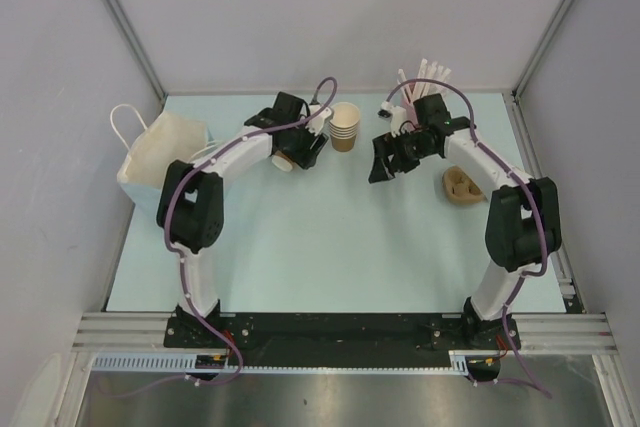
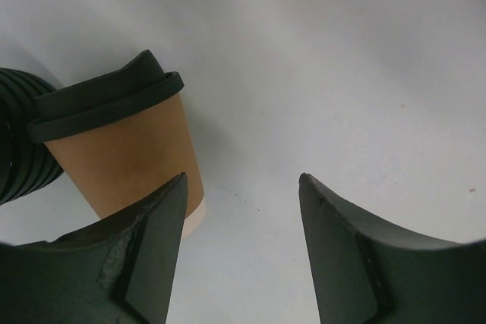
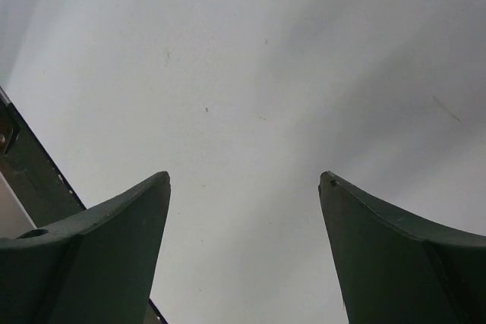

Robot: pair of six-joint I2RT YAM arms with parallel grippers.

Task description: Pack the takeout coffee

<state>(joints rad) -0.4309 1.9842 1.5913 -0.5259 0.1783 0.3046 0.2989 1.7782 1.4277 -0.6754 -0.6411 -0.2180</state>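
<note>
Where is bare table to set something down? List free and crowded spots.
Free: the broad table middle between white bag and brown carrier, toward the near edge. Crowded: the far strip, with lidded cup, cup stack and white sticks.

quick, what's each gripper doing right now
left gripper: open, nothing between the jaws; lidded coffee cup sits beside one finger
right gripper: open, empty
</note>
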